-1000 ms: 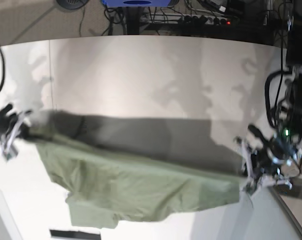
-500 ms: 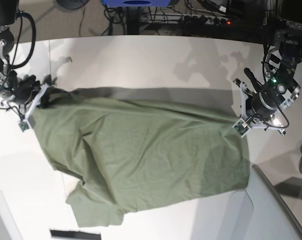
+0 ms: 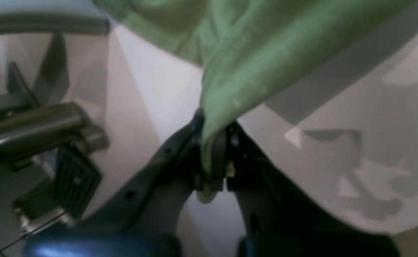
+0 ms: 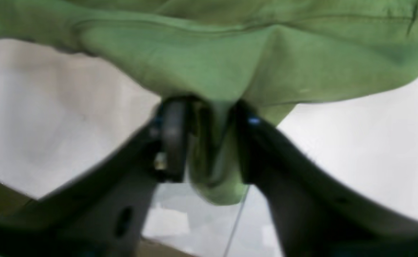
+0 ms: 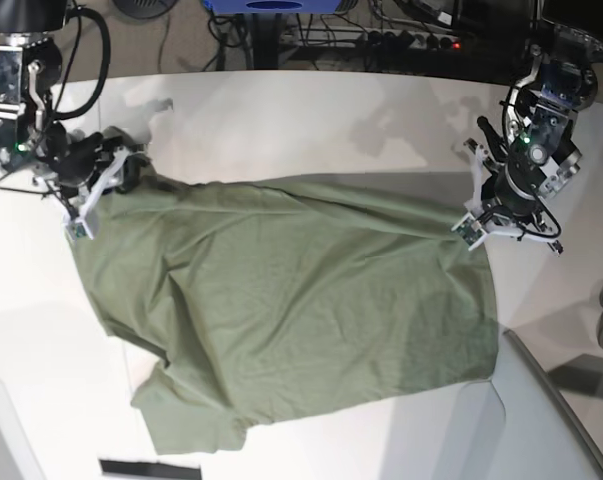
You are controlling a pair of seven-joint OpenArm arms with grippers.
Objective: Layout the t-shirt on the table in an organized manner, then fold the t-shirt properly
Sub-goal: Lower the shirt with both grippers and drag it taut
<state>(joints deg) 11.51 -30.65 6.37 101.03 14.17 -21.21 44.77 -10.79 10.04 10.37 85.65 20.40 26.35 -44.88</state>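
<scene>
Table (image 5: 281,130): t-shirt (image 5: 281,320) spread, long axis across, between hands.

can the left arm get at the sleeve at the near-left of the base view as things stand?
Probably not. The left gripper is shut on the t-shirt corner at the far right of the table; that sleeve lies diagonally across, nearer the right gripper.
</scene>
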